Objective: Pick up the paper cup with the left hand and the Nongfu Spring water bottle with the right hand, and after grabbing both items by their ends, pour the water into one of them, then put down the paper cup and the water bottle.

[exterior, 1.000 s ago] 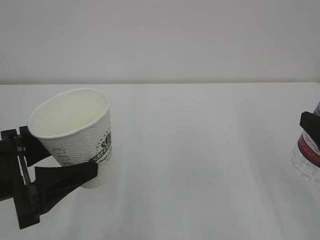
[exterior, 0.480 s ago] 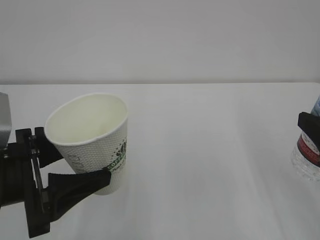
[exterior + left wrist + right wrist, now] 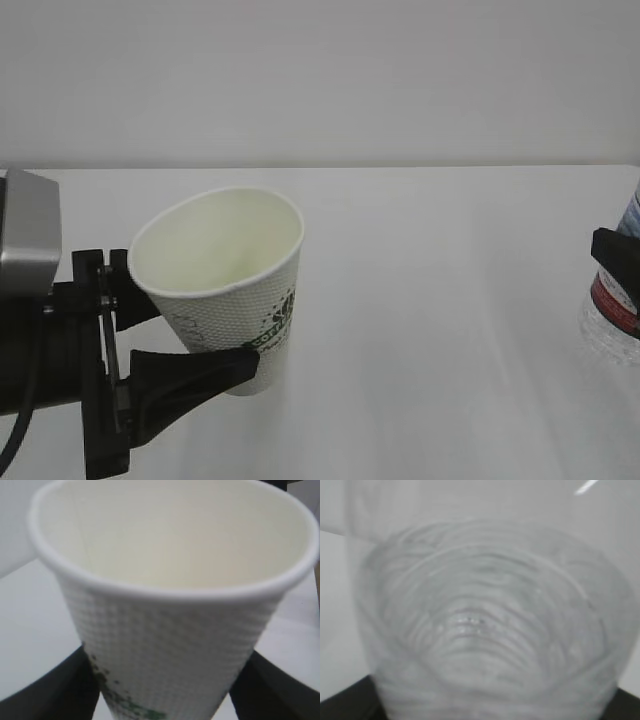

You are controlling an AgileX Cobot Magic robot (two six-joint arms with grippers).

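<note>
A plain white worktop [image 3: 420, 300] fills the lower two-thirds of the exterior frame, running back to a straight far edge where it meets a pale wall [image 3: 320, 80] across the upper third. The surface is smooth and unmarked through the middle. Soft grey shadows fall at lower left and at the right edge. Nothing rests directly on the part of it seen from here. In the left wrist view the same white surface shows blurred at the left and right sides.
</note>
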